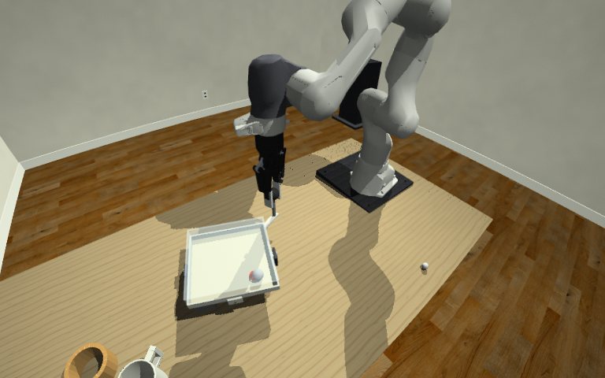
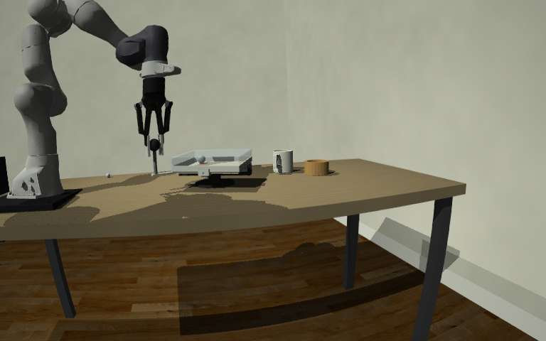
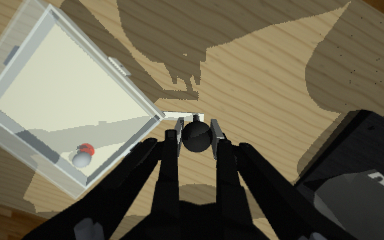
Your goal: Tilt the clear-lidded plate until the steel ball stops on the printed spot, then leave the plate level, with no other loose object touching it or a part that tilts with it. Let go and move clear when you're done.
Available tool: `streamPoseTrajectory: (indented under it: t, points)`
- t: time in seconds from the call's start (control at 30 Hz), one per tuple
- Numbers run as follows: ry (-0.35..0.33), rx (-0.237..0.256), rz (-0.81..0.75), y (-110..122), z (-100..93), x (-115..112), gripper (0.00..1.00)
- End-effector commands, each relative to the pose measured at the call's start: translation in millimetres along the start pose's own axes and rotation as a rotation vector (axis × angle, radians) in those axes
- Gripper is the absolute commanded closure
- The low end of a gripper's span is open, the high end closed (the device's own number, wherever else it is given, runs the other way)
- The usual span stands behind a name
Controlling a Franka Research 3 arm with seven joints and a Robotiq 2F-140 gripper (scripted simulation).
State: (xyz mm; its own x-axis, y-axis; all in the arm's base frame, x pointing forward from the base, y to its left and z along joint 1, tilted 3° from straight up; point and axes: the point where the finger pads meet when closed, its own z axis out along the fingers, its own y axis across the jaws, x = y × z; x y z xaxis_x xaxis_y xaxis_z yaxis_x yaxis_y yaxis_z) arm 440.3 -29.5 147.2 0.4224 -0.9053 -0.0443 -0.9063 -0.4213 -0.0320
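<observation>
The square clear-lidded plate [image 1: 192, 267] [image 2: 225, 163] [image 3: 30, 60] sits on a dark stand on the table. Inside it, the steel ball [image 1: 257, 275] [image 2: 200, 158] [image 3: 80, 158] rests near a corner, partly over the red printed spot [image 1: 253, 272] [image 3: 88, 148]. A thin upright lever with a black knob [image 2: 154, 144] [image 3: 196, 136] rises from an arm at the plate's corner. My gripper [image 1: 272, 192] [image 2: 154, 145] [image 3: 196, 126] is shut on that knob, just beside the plate. In the exterior view the plate looks about level.
A white mug [image 1: 142, 368] [image 2: 283, 160] and a wooden ring [image 1: 88, 359] [image 2: 316, 167] stand beyond the plate. A small loose ball [image 1: 424, 265] [image 2: 107, 175] lies near the table edge. The robot's black base plate [image 1: 334, 176] [image 2: 35, 201] is behind my gripper.
</observation>
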Motion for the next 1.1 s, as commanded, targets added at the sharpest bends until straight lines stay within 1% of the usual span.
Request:
streamPoseTrajectory:
  t: [0.0,0.3,0.33,0.47,1.07]
  points:
    - [0.006,0.007,0.003,-1.8,-1.3,5.5,1.0]
    - [0.006,0.007,0.003,-1.8,-1.2,5.4,1.0]
    - [0.006,0.007,0.003,-1.8,-1.6,-2.0,1.0]
    - [0.006,0.007,0.003,-1.7,-1.4,-4.0,1.0]
    - [0.006,0.007,0.003,-1.4,-0.5,-2.3,1.0]
